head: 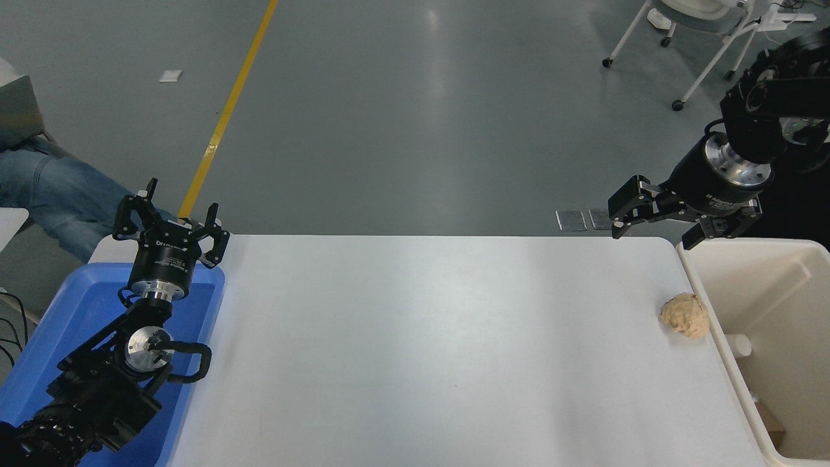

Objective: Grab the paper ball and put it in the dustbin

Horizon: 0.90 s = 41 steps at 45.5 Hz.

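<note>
The tan paper ball (685,314) lies on the white table (421,350) at the right, right beside the left wall of the cream-white dustbin (716,324). My right gripper (653,232) is open and empty, held high above the table's far right corner, beyond the ball and well apart from it. My left gripper (172,224) is open and empty, parked at the lower left above the blue tray.
A shallow blue tray (45,363) sits at the table's left edge under the left arm. The dustbin holds a white object (739,345) and a brown scrap (771,421). A person's jeans-clad leg (58,194) is at the far left. A wheeled chair (687,39) stands far right.
</note>
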### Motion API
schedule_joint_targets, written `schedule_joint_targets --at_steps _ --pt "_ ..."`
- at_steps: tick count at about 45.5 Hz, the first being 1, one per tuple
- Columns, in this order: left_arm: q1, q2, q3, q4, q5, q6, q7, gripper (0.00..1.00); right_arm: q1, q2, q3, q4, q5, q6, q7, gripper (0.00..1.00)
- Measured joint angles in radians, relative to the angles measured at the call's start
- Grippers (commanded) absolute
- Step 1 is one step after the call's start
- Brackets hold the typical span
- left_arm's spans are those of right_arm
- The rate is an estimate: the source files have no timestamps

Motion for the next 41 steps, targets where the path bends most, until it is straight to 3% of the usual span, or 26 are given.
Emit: schedule_joint_targets --at_steps 21,41 --pt "0.001 0.0 0.0 0.0 0.0 0.0 0.0 0.99 -0.446 -0.003 0.004 -0.353 -0.006 -0.314 -0.002 1.0" --pt "0.001 0.0 0.0 0.0 0.0 0.0 0.0 0.99 -0.733 -0.004 0.158 -0.601 -0.002 -0.417 -0.003 1.0"
